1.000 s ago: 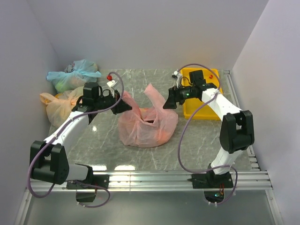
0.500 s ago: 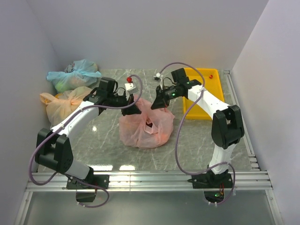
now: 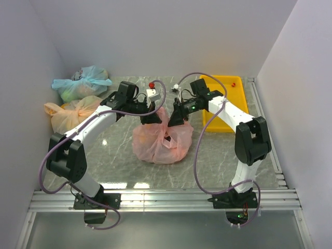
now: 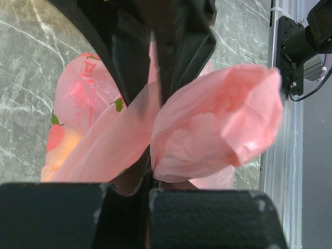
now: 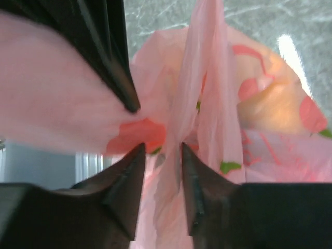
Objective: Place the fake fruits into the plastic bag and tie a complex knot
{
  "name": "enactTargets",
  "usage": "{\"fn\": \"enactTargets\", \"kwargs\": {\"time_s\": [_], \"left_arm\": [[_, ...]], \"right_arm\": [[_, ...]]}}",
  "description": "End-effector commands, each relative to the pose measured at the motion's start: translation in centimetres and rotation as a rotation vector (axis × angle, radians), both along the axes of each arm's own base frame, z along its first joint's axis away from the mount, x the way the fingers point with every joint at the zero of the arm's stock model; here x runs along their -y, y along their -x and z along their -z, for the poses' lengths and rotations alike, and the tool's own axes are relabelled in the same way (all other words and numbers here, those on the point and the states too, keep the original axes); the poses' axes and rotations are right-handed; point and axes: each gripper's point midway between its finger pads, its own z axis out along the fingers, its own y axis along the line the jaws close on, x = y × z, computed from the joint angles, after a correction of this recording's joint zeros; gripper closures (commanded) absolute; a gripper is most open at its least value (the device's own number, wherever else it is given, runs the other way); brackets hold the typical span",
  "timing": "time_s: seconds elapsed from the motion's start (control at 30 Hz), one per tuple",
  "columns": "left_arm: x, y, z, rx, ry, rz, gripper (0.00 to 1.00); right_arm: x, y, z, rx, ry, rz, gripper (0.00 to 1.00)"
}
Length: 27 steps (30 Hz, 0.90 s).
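**Left gripper [image 3: 151, 118] clenched on the bag [image 3: 161, 146], right gripper [image 3: 174, 120] at a handle**

Both grippers hang close together just above the top of the bag, the left one over its left shoulder and the right one over its right. The bag sits near the middle of the desk [image 3: 119, 155], bulging and slumped, with its upper part drawn up toward the two grippers.

In the left wrist view the dark fingers [image 4: 181, 46] are closed tight on a twisted pink handle. A puffed loop of the film billows out past them.

In the right wrist view the two fingertips [image 5: 124, 187] stand a little apart, with a gathered strip of handle running through the gap. Whether they pinch it cannot be told. A black finger of the other arm presses into the plastic just above them.

A rounded orange-yellow fruit [image 5: 270, 111] shows dimly through the printed film, low in the bag.

A yellow tray [image 3: 236, 106] lies along the desk's right edge toward the far corner, with a small red object [image 3: 233, 83] at its far rim. A blue-green tied bag [image 3: 82, 82] and a peach tied bag [image 3: 70, 114] rest in the far-left corner, touching each other and well apart from the pink one.
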Motion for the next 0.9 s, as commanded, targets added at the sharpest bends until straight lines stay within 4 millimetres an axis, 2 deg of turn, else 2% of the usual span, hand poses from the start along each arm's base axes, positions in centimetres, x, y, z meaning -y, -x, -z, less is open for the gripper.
{"fn": "enactTargets", "kwargs": {"time_s": [0.0, 0.07, 0.1, 0.13, 0.17, 0.37, 0.43, 0.47, 0.5, 0.57, 0.6, 0.63, 0.77, 0.8, 0.87], "left_arm": [[0.4, 0.0, -1.4, 0.035, 0.026, 0.017, 0.98], [0.4, 0.2, -1.3, 0.03, 0.024, 0.016, 0.98], [0.4, 0.2, -1.4, 0.033, 0.026, 0.015, 0.98], [0.4, 0.2, -1.3, 0.03, 0.025, 0.015, 0.98], [0.4, 0.2, -1.3, 0.028, 0.025, 0.017, 0.98], [0.7, 0.3, -1.7, 0.019, 0.04, 0.028, 0.98], [0.9, 0.3, -1.7, 0.015, 0.042, 0.033, 0.98], [1.1, 0.4, -1.7, 0.011, 0.041, 0.037, 0.98], [1.3, 0.4, -1.5, 0.006, 0.04, 0.042, 0.98], [1.9, 0.6, -1.7, 0.0, 0.047, 0.057, 0.98], [2.1, 0.6, -1.4, -0.004, 0.044, 0.06, 0.98], [2.4, 0.6, -1.4, -0.004, 0.046, 0.064, 0.99], [3.3, 0.0, -1.5, -0.06, 0.053, 0.029, 0.99], [3.4, -0.4, -1.1, -0.078, 0.05, 0.013, 0.99], [3.7, -1.2, -1.3, -0.091, 0.047, -0.023, 0.99]], "right_arm": [[1.6, 0.8, -2.5, 0.067, -0.063, -0.035, 0.5], [2.2, 1.4, -2.6, 0.056, -0.058, -0.047, 0.48], [2.3, 1.4, -2.7, 0.075, -0.062, -0.063, 0.41], [2.6, 1.8, -2.6, 0.051, -0.053, -0.065, 0.39], [2.6, 2.0, -2.4, 0.049, -0.05, -0.07, 0.25], [4.0, 1.8, -0.2, 0.076, 0.024, -0.051, 0.23], [3.8, 2.1, 0.5, 0.083, 0.02, -0.072, 0.35], [3.6, 2.1, 0.6, 0.077, 0.021, -0.076, 0.45], [3.4, 1.8, 0.3, 0.072, 0.015, -0.069, 0.66], [2.8, 0.8, -0.5, 0.095, -0.013, -0.051, 0.83], [2.6, 0.7, -0.8, 0.063, -0.022, -0.024, 0.95], [2.4, 0.0, -1.8, 0.109, -0.049, -0.015, 0.99], [2.1, 0.7, -3.2, 0.11, -0.098, -0.03, 1.0], [2.0, 1.0, -3.4, 0.124, -0.109, -0.051, 0.98], [2.3, 1.9, -3.1, 0.094, -0.101, -0.069, 0.87]]}}
